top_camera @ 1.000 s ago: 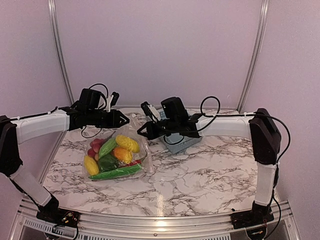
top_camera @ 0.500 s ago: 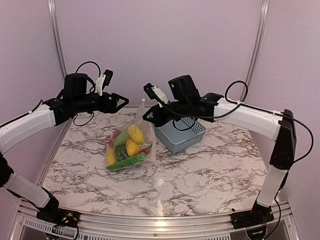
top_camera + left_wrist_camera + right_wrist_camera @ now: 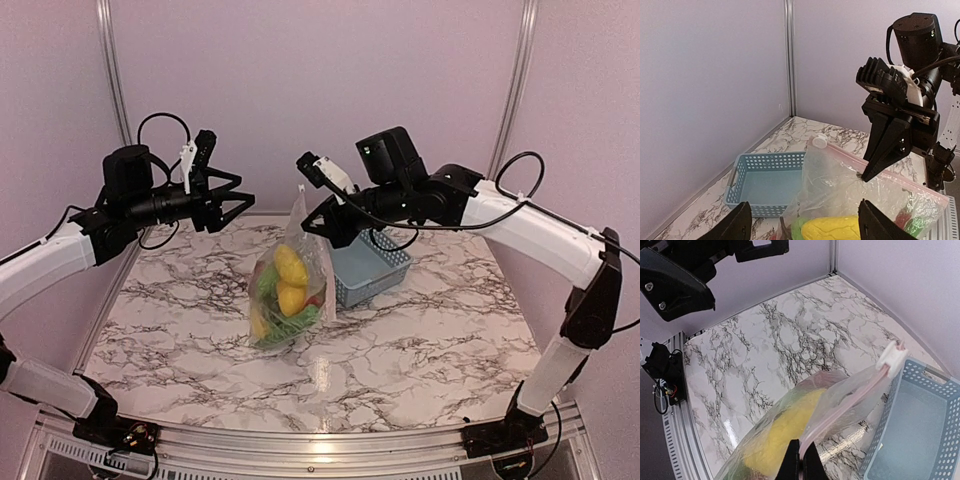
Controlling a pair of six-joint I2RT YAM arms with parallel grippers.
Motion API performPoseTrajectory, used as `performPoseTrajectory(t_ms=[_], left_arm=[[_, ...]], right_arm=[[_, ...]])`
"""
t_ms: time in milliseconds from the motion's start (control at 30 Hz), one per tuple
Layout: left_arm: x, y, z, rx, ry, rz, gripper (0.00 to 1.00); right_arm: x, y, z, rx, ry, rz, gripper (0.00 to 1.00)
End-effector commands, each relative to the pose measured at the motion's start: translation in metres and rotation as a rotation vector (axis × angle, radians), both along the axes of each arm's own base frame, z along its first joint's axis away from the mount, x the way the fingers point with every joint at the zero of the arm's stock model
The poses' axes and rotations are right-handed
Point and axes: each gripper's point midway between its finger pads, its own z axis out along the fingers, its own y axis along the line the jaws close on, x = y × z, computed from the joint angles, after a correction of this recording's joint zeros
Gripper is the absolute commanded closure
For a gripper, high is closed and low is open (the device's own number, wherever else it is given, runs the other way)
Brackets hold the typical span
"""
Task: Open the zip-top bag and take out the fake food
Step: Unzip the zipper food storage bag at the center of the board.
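The zip-top bag point(image 3: 290, 285) hangs upright from my right gripper point(image 3: 308, 228), its bottom at the marble table. My right gripper point(image 3: 801, 458) is shut on the bag's pink zip strip point(image 3: 850, 400), below the white slider point(image 3: 891, 359). The fake food lies in the bottom of the bag: yellow corn point(image 3: 289, 265), green pieces point(image 3: 285, 320), a red piece point(image 3: 316, 300). My left gripper point(image 3: 243, 197) is open and empty, in the air to the left of the bag and apart from it. In the left wrist view point(image 3: 802, 227) it faces the bag point(image 3: 855, 185) and the corn point(image 3: 832, 229).
A blue-grey lattice basket point(image 3: 365, 268) stands on the table just right of the bag, behind it in the left wrist view point(image 3: 767, 182). Purple walls close the back and sides. The marble table point(image 3: 420, 340) stretches in front.
My right gripper has risen and moved right, lifting the bag from flat on the table to hanging upright. My left gripper has risen and drawn back left, away from the bag.
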Motion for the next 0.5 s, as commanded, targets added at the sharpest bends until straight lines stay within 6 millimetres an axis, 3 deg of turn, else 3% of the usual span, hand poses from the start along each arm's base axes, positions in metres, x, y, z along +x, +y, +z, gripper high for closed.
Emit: performPoseTrajectory(t_ms=[0,233,467], left_arm=[[-0.016,-0.015,-0.002,-0.012,-0.048,-0.151,0.25],[-0.022,-0.025,0.008,-0.035,-0.11,-0.224,0.25],[-0.032,-0.032,0.013,-0.034,-0.133,-0.326,0.25]], right_arm=[[-0.016,-0.01,0.041,0.019,-0.123,0.059,1.0],[-0.045,0.002,0.06,-0.035,-0.202,0.163,1.0],[-0.059,-0.005,0.086,-0.05,-0.255,0.184,1.0]])
